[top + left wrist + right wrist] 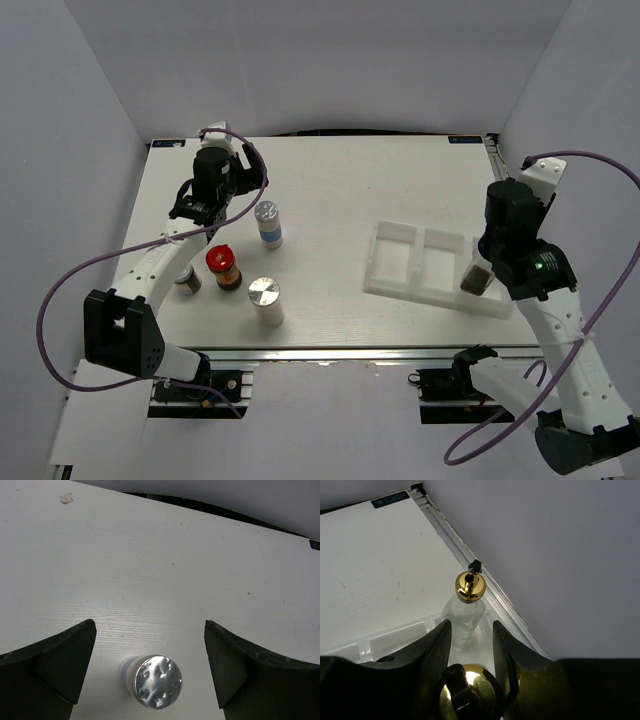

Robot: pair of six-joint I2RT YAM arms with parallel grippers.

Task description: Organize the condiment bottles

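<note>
**Bottle (482, 685) held at tray (418, 262); four containers wait on the other side**

Seen from above, a white table (330, 180) has two robot arms at its near edge. The white tray, split into compartments, lies on the table's right half.

The right gripper (471, 635) is clamped on the neck of the bottle, a clear glass one with a gold stopper. It holds the bottle at the tray's right end. Whether the base touches the tray floor cannot be told. The wrist view shows a second bottle (465, 614) just beyond it, upright in the tray's corner.

The left gripper (150, 635) is spread wide and holds nothing. It hangs over the table's left side, with the far shaker (156, 681) in line between its fingers but apart from them.

The near shaker (265, 298), red jar (223, 268) and tiny grey jar (187, 280) stand close together at the left front, well apart from the tray.

The step in hand looks like placing the held bottle beside its twin. The next move probably calls for lowering it until it stands, then opening and lifting straight up so neither stopper is knocked. After that, the left gripper could drop onto the far shaker.
</note>
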